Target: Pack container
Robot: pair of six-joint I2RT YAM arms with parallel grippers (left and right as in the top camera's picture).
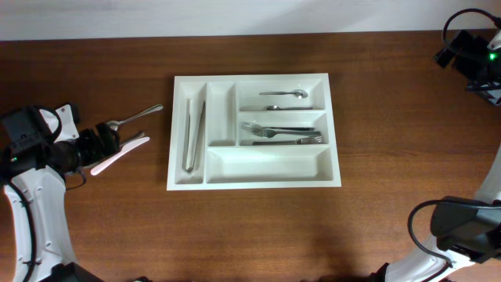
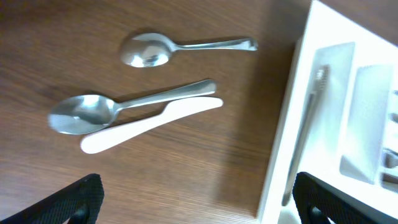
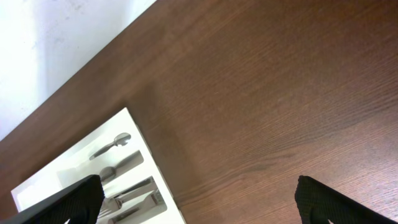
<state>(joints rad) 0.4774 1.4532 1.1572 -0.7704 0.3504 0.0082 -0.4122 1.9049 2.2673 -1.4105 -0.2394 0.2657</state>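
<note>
Wood table point(image 1: 391, 219), white container point(image 1: 254, 185) at its centre holding tongs point(image 1: 192, 133), forks point(image 1: 282, 133) and two spoons point(image 1: 283, 95), left gripper point(image 2: 199, 202) spread wide near two loose spoons point(image 2: 127, 106) and a white utensil point(image 2: 149, 126) just left of the container, right gripper point(image 3: 199, 202) also wide apart.

Container point(image 1: 266, 166): smooth white plastic. Table point(image 2: 124, 180): matt brown wood grain. Larger spoon point(image 2: 81, 115): glossy metal. White utensil point(image 2: 149, 124): smooth plastic.
</note>
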